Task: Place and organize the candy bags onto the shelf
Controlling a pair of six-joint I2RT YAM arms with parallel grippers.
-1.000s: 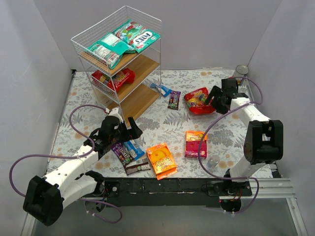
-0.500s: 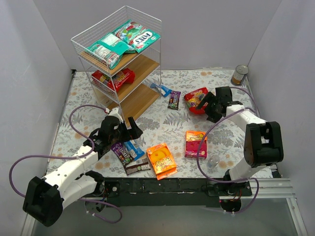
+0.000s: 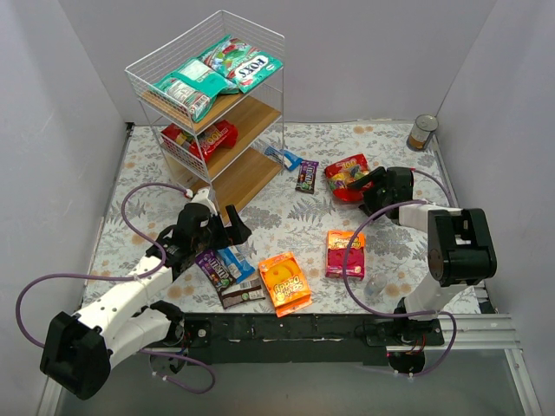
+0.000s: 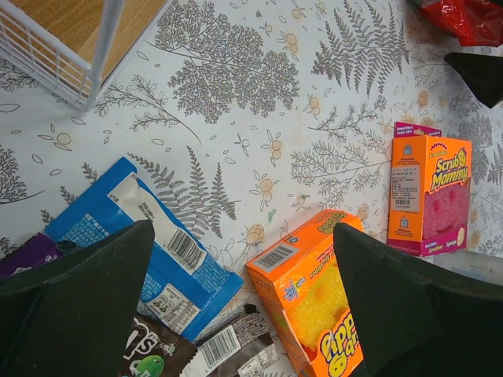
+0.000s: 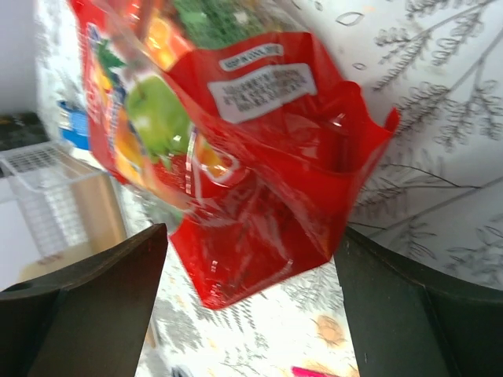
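Observation:
The shelf (image 3: 247,108) stands at the far left, with teal-green bags (image 3: 217,74) on its top tier and a red bag (image 3: 201,139) on the middle tier. A red candy bag (image 3: 347,176) lies on the table at the right. My right gripper (image 3: 373,186) is open at its right edge, and the bag's corner (image 5: 259,181) sits between the spread fingers (image 5: 86,314). My left gripper (image 3: 234,230) is open and empty above a blue pack (image 4: 141,236), a purple pack (image 3: 212,269) and a brown pack (image 3: 241,293). Its corner of the shelf (image 4: 71,47) shows top left.
An orange box (image 3: 285,282) and a pink-orange box (image 3: 344,253) lie near the front. A small purple pack (image 3: 307,176) and a blue pack (image 3: 284,158) lie beside the shelf. A silver tin can (image 3: 422,132) stands far right. A clear cup (image 3: 375,283) sits front right.
My right arm has shifted slightly toward the near side and down at the red bag. The left arm has not moved.

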